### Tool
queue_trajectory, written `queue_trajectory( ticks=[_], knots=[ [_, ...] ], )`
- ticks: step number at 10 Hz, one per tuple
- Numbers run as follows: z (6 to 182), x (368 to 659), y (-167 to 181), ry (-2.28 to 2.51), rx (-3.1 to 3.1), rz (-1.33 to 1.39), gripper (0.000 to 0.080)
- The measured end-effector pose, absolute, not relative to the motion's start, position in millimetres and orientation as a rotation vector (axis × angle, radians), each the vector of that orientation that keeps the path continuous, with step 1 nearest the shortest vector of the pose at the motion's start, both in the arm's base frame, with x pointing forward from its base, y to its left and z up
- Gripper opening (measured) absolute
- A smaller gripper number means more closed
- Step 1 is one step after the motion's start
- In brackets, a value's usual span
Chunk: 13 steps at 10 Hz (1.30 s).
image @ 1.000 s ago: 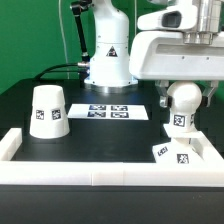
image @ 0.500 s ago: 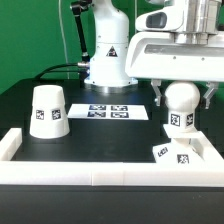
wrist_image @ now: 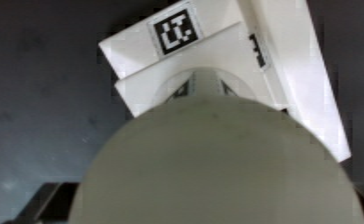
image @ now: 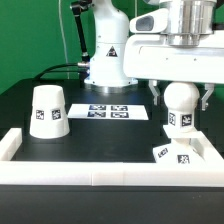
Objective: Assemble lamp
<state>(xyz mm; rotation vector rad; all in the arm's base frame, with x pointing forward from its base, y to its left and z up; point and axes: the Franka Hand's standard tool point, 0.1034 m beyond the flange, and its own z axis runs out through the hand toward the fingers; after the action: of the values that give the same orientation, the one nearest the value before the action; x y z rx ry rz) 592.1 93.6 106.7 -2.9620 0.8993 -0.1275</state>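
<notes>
My gripper (image: 181,98) is shut on the white ball-shaped bulb (image: 180,103) and holds it upright, tag facing front, a little above the flat square base (image: 176,154) at the exterior view's right. In the wrist view the bulb (wrist_image: 214,160) fills the near part of the picture, and the base (wrist_image: 277,70) with its tag lies beyond it. The fingers are mostly hidden behind the bulb there. The white truncated-cone shade (image: 47,111) stands alone on the black table at the exterior view's left.
The marker board (image: 112,111) lies flat mid-table in front of the robot's white pedestal (image: 108,60). A long white border rail (image: 100,173) runs along the front and turns up both sides. The base lies in its right corner.
The gripper with the bulb has shifted slightly toward the exterior view's left. The base and the shade have not moved.
</notes>
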Motion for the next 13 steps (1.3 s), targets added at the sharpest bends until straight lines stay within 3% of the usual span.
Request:
queue_trajectory(
  ticks=[6, 13],
  knots=[
    [107.5, 590.8, 95.2, 1.635, -2.564, -0.013, 0.0579],
    [108.4, 590.6, 100.9, 1.895, -2.349, 0.029, 0.058]
  ],
)
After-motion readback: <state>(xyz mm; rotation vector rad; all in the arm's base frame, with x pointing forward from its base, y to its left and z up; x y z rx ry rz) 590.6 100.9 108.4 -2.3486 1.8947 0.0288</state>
